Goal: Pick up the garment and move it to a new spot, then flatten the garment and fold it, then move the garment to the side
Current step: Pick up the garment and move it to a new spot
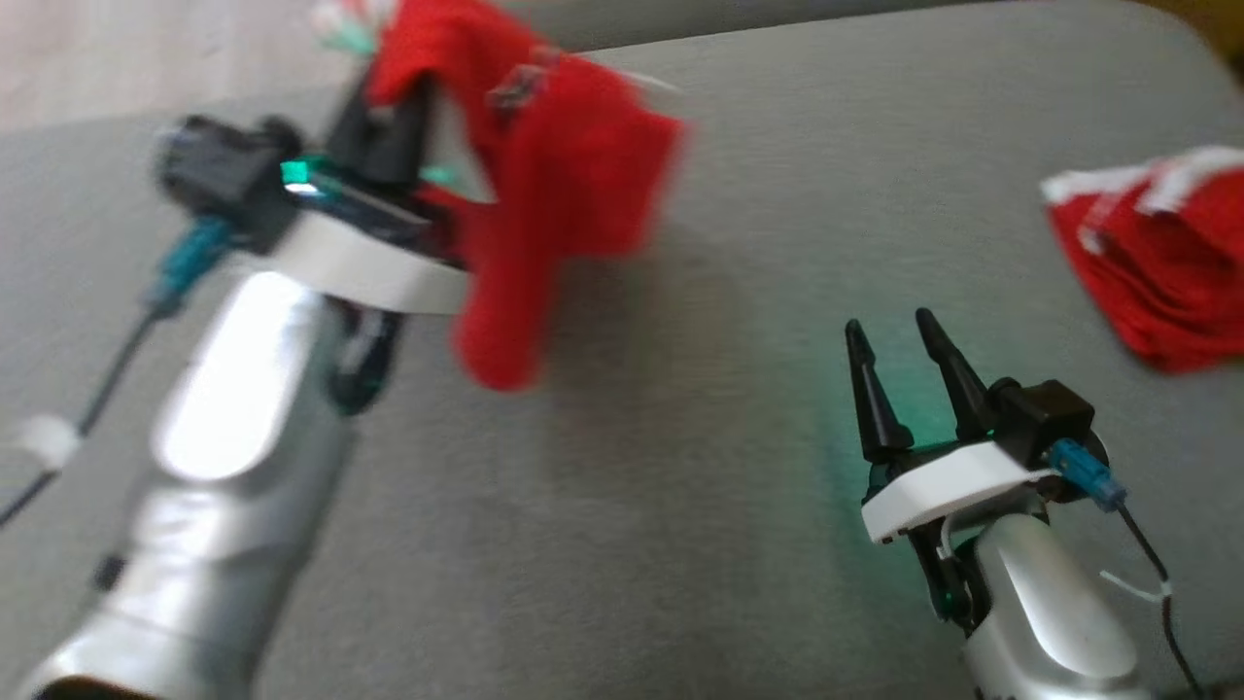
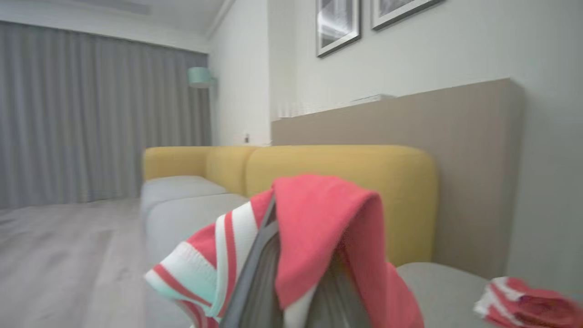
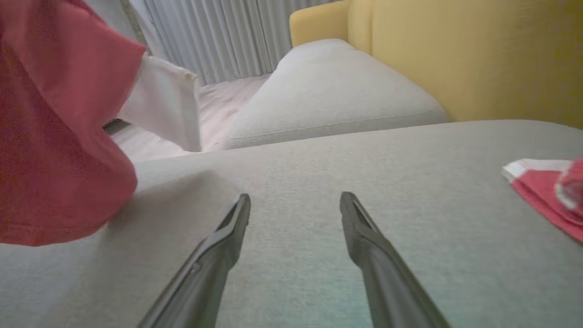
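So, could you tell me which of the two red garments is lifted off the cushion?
The red garment gripped by the left tool, hanging over the grey cushion; the other garment lies on it at the right.

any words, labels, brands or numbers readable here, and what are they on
No readable text in any view.
Garment: red with white stripes, blurred, no print or label can be made out.
Folded cloth: red and white, no lettering visible.
Framed pictures on the wall: too blurred to tell whether they carry any text.
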